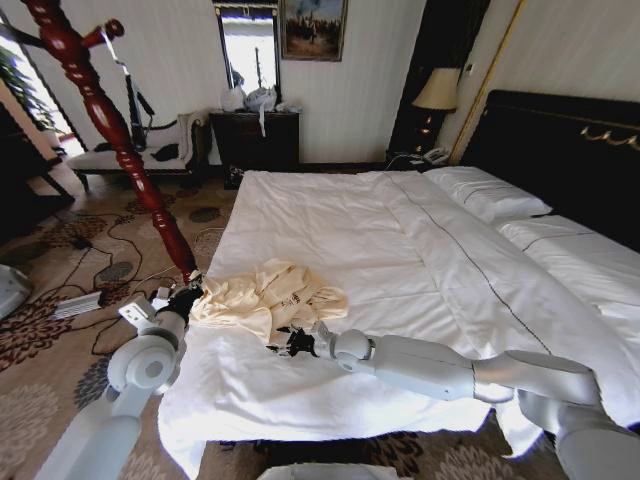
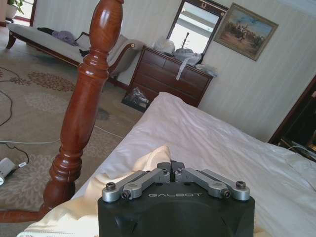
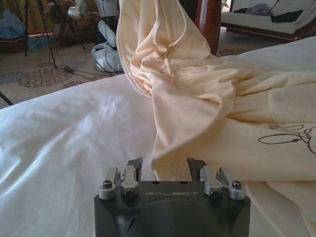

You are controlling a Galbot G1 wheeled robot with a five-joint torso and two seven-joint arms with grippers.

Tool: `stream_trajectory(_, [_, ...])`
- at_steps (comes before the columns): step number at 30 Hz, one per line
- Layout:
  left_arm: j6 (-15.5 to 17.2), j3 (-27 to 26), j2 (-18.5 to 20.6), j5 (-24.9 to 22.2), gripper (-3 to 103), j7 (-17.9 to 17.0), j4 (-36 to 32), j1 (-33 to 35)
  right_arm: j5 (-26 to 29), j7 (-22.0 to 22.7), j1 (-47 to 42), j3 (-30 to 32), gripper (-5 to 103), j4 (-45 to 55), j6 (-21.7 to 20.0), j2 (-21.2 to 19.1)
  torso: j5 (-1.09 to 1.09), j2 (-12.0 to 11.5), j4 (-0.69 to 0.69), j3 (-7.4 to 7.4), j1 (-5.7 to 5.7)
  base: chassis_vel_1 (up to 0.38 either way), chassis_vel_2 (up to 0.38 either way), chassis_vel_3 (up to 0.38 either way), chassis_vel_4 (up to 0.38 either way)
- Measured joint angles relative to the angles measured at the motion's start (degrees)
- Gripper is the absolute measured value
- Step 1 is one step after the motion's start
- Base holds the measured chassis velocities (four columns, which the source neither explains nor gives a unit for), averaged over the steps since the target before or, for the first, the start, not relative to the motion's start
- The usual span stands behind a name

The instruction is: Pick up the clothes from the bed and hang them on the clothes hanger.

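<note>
The clothes (image 1: 265,295), a crumpled cream garment, lie near the left edge of the bed (image 1: 400,240) with its white sheets. My left gripper (image 1: 190,296) is at the garment's left end. In the left wrist view this gripper (image 2: 171,165) is shut on a raised peak of the cream fabric (image 2: 143,163). My right gripper (image 1: 278,347) reaches in low over the sheet at the garment's near edge. It stands open (image 3: 164,165) with a fold of the clothes (image 3: 197,89) between its fingers. A slim dark shape on a pale wire (image 1: 131,100) hangs from the stand's peg, possibly the clothes hanger.
A red turned-wood stand (image 1: 120,140) rises right beside the bed's left edge, close to my left arm. Cables and a power strip (image 1: 75,305) lie on the carpet. A dresser (image 1: 255,140) and a chaise (image 1: 140,155) stand at the far wall. Pillows (image 1: 490,195) lie at the headboard.
</note>
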Motion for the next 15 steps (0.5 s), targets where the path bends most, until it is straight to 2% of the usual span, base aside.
stream_trajectory(1, [0.00, 0.05, -0.02, 0.00, 0, 0.00, 0.01, 0.00, 0.00, 0.25, -0.18, 0.10, 52, -0.04, -0.04, 0.19, -0.01, 0.00, 0.00, 0.00, 0.00, 0.000, 0.000, 0.000, 0.000])
stream_trajectory(7, [0.00, 0.09, 0.02, -0.13, 0, -0.07, 0.02, 0.00, -0.37, 0.76, -0.92, 0.51, 46, -0.28, -0.24, 0.61, 0.00, 0.00, -0.01, 0.00, 0.00, 0.000, 0.000, 0.000, 0.000])
stream_trajectory(11, [0.00, -0.11, 0.09, -0.41, 0, -0.22, 0.02, 0.00, -0.64, 0.79, -1.64, 0.65, 24, 0.05, -0.30, 0.59, 0.00, 0.00, -0.01, 0.00, 0.00, 0.000, 0.000, 0.000, 0.000])
stream_trajectory(12, [0.00, -0.11, 0.09, -0.41, 0, -0.22, 0.02, 0.00, -0.64, 0.79, -1.64, 0.65, 24, 0.05, -0.30, 0.59, 0.00, 0.00, -0.01, 0.00, 0.00, 0.000, 0.000, 0.000, 0.000])
stream_trajectory(14, [0.01, -0.25, -0.04, -0.60, 0, -0.30, -0.01, 0.02, -1.39, 0.85, -2.42, 0.76, 14, -0.16, -0.30, 0.80, -0.01, 0.00, -0.01, 0.00, 0.00, 0.000, 0.000, 0.000, 0.000])
stream_trajectory(15, [0.01, -0.31, -0.08, -0.66, 0, -0.32, -0.04, 0.03, -1.65, 0.98, -2.67, 0.80, 14, -0.29, -0.30, 0.90, 0.00, 0.00, -0.01, 0.00, 0.00, 0.000, 0.000, 0.000, 0.000])
